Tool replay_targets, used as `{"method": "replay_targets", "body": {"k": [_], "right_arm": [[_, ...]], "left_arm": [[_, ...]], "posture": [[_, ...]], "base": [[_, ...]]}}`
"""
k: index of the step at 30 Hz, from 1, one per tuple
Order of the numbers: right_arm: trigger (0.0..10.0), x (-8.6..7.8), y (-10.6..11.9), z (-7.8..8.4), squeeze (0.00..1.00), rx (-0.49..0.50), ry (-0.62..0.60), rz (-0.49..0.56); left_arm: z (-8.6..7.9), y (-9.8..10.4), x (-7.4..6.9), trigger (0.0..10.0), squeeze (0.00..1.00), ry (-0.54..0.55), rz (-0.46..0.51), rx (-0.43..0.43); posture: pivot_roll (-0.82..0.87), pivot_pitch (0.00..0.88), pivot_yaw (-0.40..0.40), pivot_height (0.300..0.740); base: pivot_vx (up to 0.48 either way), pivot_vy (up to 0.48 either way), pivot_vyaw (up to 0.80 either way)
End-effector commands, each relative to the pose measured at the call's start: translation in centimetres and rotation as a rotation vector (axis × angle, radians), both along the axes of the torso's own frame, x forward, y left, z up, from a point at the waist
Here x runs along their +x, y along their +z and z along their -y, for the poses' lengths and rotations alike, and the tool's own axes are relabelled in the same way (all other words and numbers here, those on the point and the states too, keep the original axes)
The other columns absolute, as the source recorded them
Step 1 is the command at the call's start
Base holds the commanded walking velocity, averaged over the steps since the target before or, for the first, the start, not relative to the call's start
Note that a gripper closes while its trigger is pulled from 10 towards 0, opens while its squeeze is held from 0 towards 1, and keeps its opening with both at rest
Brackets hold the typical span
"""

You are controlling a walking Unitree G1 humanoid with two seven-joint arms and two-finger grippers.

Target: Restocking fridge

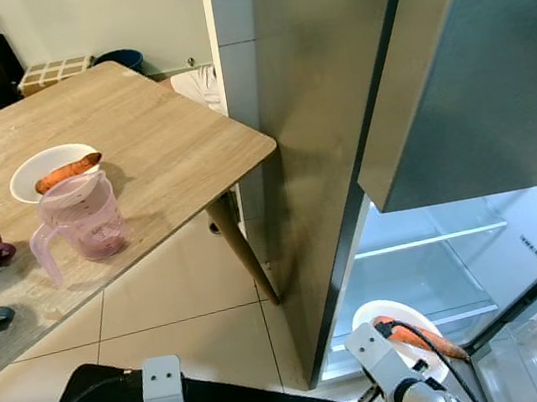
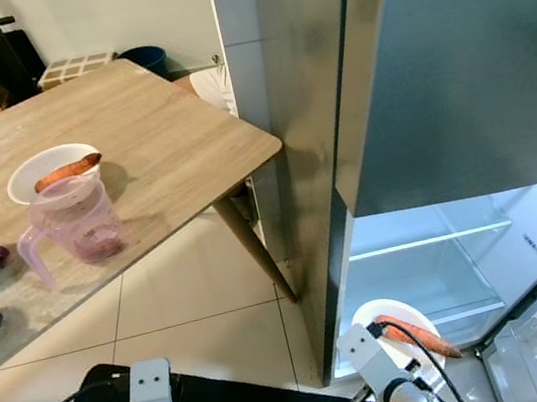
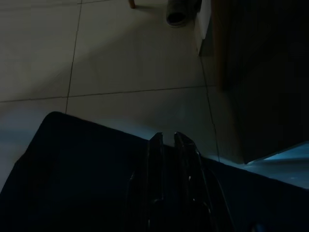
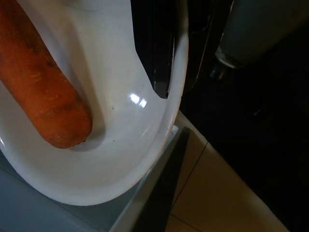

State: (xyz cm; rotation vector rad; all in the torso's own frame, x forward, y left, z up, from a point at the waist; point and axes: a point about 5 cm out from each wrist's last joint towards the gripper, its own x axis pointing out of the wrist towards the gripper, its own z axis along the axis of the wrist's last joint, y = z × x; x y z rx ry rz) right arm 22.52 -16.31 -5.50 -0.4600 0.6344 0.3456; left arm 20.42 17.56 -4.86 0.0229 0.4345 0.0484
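- Plate (image 1: 392, 314) with 1 carrot (image 1: 417, 337): at the open fridge (image 1: 440, 266), low, over its bottom shelf; carrot's long axis runs slantwise across the fridge opening toward the open door on the right.
- Right gripper (image 4: 161, 58): clamped on the plate's near rim; shelf lies straight ahead, so this arm is the nearer.
- Left gripper (image 3: 169, 145): hanging idle over the floor, fingers together, nothing held.
- Table (image 1: 171, 155): second plate with carrot (image 1: 54, 172) waits well apart on your left.

A white plate (image 4: 120, 159) lies close under the camera, glossy, with a small bright glint on its inner slope. On it rests an orange carrot (image 4: 41, 92), its blunt end toward the plate's middle and its skin marked with faint dark flecks. One black finger (image 4: 161, 53) of the right gripper lies over the plate's rim, pressing on its inner side. Beneath the plate's edge runs a pale ledge with a dark strip (image 4: 161, 193), then light floor tiles (image 4: 217, 203)
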Motion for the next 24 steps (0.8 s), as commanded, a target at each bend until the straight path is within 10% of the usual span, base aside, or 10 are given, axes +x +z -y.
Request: {"method": "replay_targets", "body": {"k": [1, 11, 24], "right_arm": [[10.0, -0.24, -0.14, 0.42, 0.00, -0.009, -0.018, -0.006], [10.0, -0.20, -0.12, 0.40, 0.00, -0.009, -0.018, -0.005], [10.0, 0.08, 0.05, -0.03, 0.00, 0.000, -0.008, 0.006]], "left_arm": [[0.19, -0.48, -0.65, 10.0, 0.00, -0.002, -0.030, -0.007], [0.19, -0.45, -0.56, 10.0, 0.00, 0.000, -0.029, -0.009], [-0.46, -0.32, -0.58, 10.0, 0.00, 0.043, -0.016, -0.007]], "posture": [[-0.08, 0.102, -0.025, 0.740], [-0.08, 0.102, -0.023, 0.740], [-0.08, 0.101, -0.023, 0.740]], "base": [[0.000, -0.469, 0.00], [0.000, -0.469, 0.00], [0.000, 0.000, 0.00]]}}
